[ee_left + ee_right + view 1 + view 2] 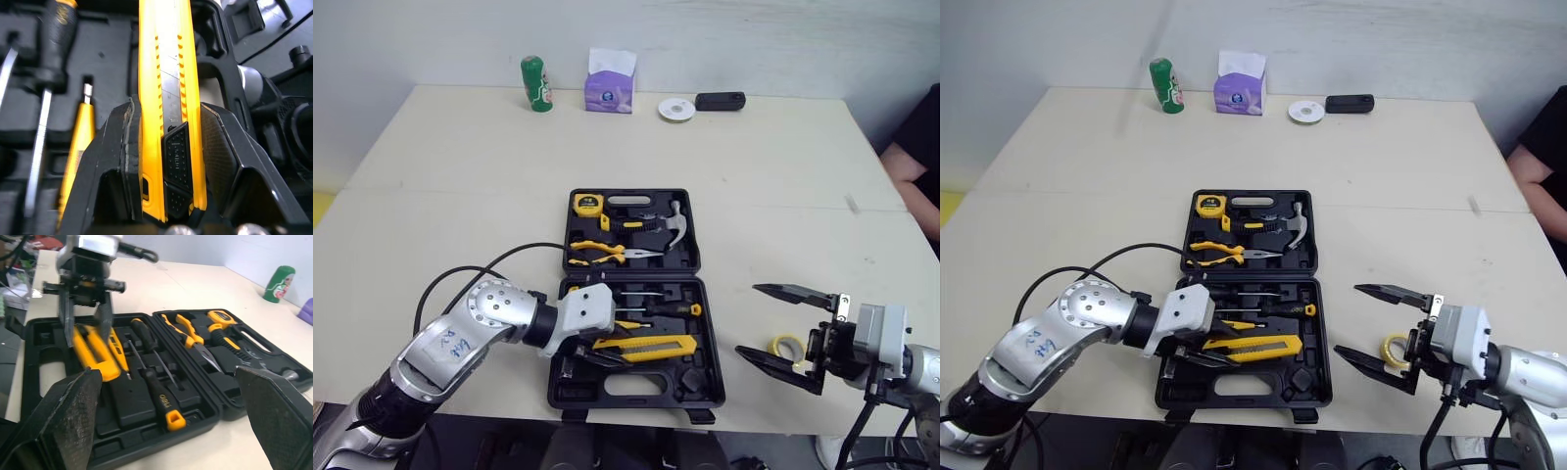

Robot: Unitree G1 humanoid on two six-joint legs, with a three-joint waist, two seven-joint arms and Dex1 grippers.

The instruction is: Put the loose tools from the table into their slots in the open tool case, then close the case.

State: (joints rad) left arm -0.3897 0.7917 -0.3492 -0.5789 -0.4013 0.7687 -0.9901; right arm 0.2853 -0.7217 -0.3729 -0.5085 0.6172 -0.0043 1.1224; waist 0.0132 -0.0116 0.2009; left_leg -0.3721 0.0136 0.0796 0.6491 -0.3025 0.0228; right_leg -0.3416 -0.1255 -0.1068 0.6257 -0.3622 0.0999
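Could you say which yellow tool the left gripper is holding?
The utility knife in the near half of the case: the left gripper clamps its end; the pliers and tape measure lie untouched in the far half.

tool case (709, 331): matt black plastic | utility knife (651, 345): glossy yellow plastic

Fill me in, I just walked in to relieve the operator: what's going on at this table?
The robot's left gripper is shut on a yellow utility knife with a black slider, holding it low over the near half of the open black plastic tool case; whether it is seated in its slot is unclear. The right gripper hangs open above the beige table beside the case, next to a small roll of yellow tape lying loose. The case is not yet closed.
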